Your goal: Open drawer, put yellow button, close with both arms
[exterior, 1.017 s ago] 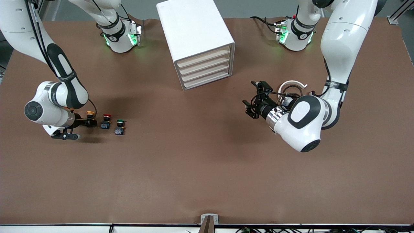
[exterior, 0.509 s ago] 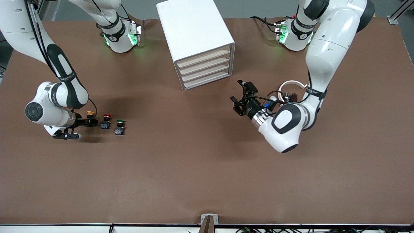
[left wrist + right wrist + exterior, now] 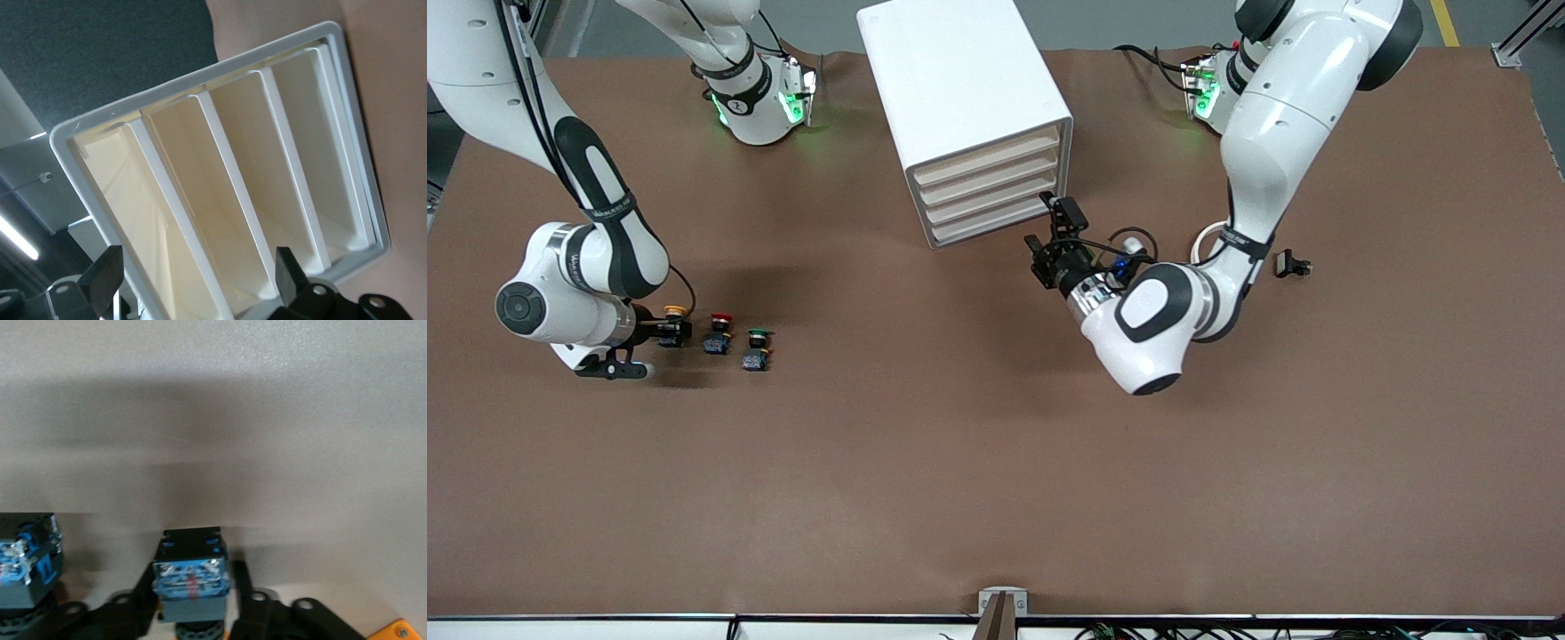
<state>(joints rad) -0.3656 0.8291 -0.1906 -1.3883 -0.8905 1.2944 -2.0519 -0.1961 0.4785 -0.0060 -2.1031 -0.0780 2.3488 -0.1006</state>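
Note:
The white cabinet (image 3: 960,80) stands at the table's back middle, all four drawers shut. The drawer (image 3: 989,148) is the uppermost; in the left wrist view it (image 3: 127,213) is a recessed cream tray. My left gripper (image 3: 1048,224) is open and empty, just in front of the upper drawers at the corner toward the left arm's end; the cabinet front fills its wrist view (image 3: 198,280). My right gripper (image 3: 669,332) is low on the table, closing on the dark body of the yellow button (image 3: 674,312). In the right wrist view (image 3: 192,603) its fingers (image 3: 250,603) flank the block (image 3: 191,583).
A red-capped button (image 3: 719,331) and a green-capped button (image 3: 756,348) stand beside the yellow one, toward the table's middle. The red button's body (image 3: 27,560) shows in the right wrist view. A small black part (image 3: 1291,264) and a white ring (image 3: 1209,236) lie beside the left arm.
My left arm has swung toward the cabinet, bringing its open gripper up to the drawer fronts. The right gripper has stayed at the yellow button.

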